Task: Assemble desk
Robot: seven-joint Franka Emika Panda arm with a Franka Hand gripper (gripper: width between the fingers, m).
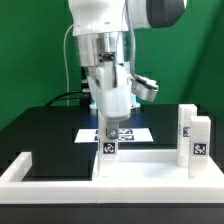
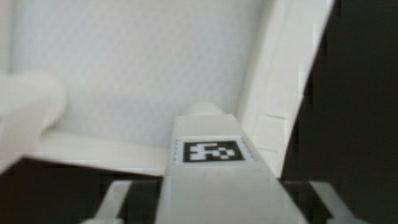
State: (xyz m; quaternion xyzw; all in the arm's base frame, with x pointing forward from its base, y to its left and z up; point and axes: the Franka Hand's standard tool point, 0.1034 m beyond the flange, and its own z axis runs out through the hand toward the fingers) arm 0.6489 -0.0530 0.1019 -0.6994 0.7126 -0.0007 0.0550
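My gripper (image 1: 110, 128) is open around a white square leg block (image 1: 110, 143), which stands upright, with its tag facing the camera. The leg's lower end is at the exterior view's left end of the white tabletop panel (image 1: 150, 162), which lies flat at the front. I cannot tell if they touch. In the wrist view the leg (image 2: 215, 150) runs out from between my fingers (image 2: 134, 196) over the flat panel (image 2: 143, 85), near one of its long edges. Two more tagged leg blocks (image 1: 187, 132) (image 1: 200, 142) stand upright at the exterior view's right.
The low white border wall (image 1: 20, 172) runs along the front and the exterior view's left. The marker board (image 1: 135, 132) lies flat on the black table behind my gripper. A blurred white rounded shape (image 2: 25, 110) sits at the wrist view's edge.
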